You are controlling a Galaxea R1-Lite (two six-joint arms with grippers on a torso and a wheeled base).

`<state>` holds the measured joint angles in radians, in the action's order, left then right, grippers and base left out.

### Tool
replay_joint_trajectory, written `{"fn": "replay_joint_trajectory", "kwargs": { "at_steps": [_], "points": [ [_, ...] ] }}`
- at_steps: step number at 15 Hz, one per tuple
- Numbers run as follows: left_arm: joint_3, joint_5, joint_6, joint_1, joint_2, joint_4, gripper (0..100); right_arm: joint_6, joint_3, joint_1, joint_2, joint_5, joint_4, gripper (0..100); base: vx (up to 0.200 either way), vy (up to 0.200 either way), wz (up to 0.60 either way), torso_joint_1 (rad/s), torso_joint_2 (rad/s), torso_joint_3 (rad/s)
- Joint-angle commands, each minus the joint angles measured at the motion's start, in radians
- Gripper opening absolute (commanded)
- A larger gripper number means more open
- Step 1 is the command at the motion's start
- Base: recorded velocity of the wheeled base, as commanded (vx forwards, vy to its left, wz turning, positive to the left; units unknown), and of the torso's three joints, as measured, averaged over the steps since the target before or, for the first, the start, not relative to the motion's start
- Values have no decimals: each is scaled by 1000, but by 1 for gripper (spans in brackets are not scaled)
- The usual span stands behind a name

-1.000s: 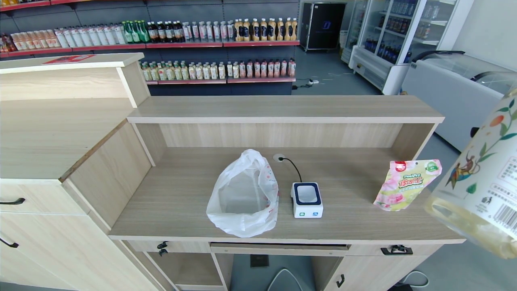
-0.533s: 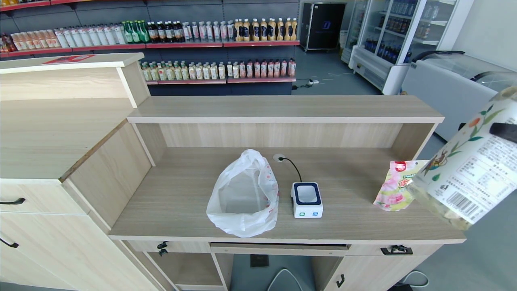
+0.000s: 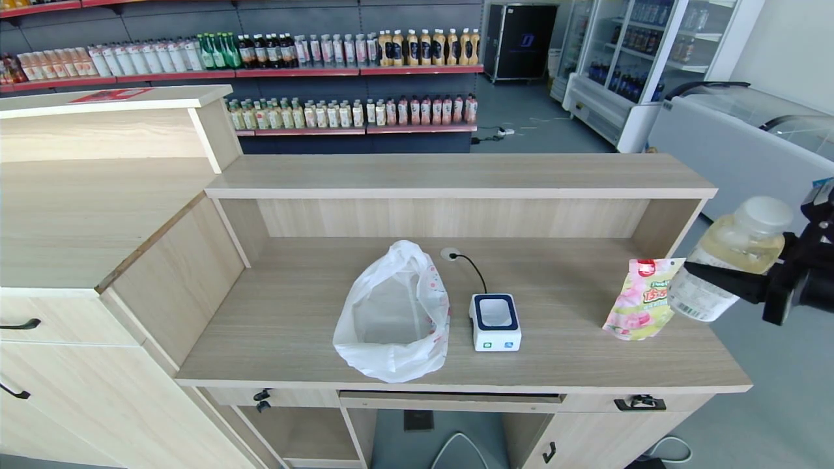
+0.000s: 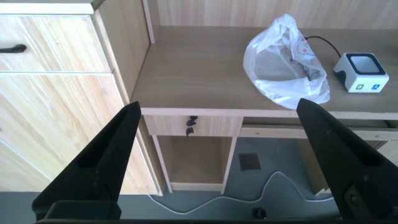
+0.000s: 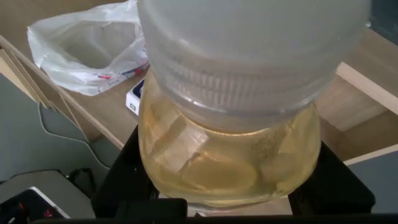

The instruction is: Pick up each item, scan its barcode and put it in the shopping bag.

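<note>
A clear jar (image 3: 733,257) with a white lid and pale yellow contents hangs off the counter's right end, lid tilted up. My right gripper (image 3: 709,277) is shut on the jar (image 5: 230,137). A pink and green snack pouch (image 3: 642,299) lies on the counter just left of the jar. The white shopping bag (image 3: 394,312) stands open at mid-counter, with the white barcode scanner (image 3: 495,320) right beside it. My left gripper (image 4: 214,168) hangs open and holds nothing, low in front of the counter's left end, with the bag (image 4: 283,62) and scanner (image 4: 362,63) beyond it.
The wooden counter (image 3: 280,326) has a raised ledge (image 3: 456,176) at the back and a taller cabinet (image 3: 98,195) on the left. The scanner's cable (image 3: 472,267) runs to a hole behind it. Drink shelves and freezers stand farther off.
The jar in my right gripper has swung away from the head camera, down and toward the counter's right end, turning lid-up. Bag, scanner and pouch have not moved.
</note>
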<state>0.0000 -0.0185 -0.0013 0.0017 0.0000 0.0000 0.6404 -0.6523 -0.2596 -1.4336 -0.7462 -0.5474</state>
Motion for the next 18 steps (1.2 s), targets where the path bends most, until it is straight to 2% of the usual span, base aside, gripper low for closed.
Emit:
{"fn": "replay_joint_trajectory", "kwargs": {
  "at_steps": [1,5,7,8,9,10,16,18],
  "points": [
    [0,0,0,0,2,0,100,127,-9,-44,-142,19,-35,0,0,0,0,0,0,0],
    [0,0,0,0,2,0,100,561,-41,-81,-260,-4,-166,0,0,0,0,0,0,0],
    [0,0,0,0,2,0,100,726,-76,-83,-301,-114,-204,0,0,0,0,0,0,0],
    [0,0,0,0,0,0,100,786,-87,-83,-320,-199,-203,0,0,0,0,0,0,0],
    [0,0,0,0,2,0,100,823,-90,-81,-329,-236,-204,0,0,0,0,0,0,0],
    [0,0,0,0,2,0,100,929,-107,-78,-340,-292,-203,0,0,0,0,0,0,0],
    [0,0,0,0,2,0,100,1113,-211,-17,-444,-479,-212,0,0,0,600,5,2,2],
    [0,0,0,0,2,0,100,1108,-239,-7,-481,-470,-201,0,0,0,300,4,-1,1]
  ]
}}
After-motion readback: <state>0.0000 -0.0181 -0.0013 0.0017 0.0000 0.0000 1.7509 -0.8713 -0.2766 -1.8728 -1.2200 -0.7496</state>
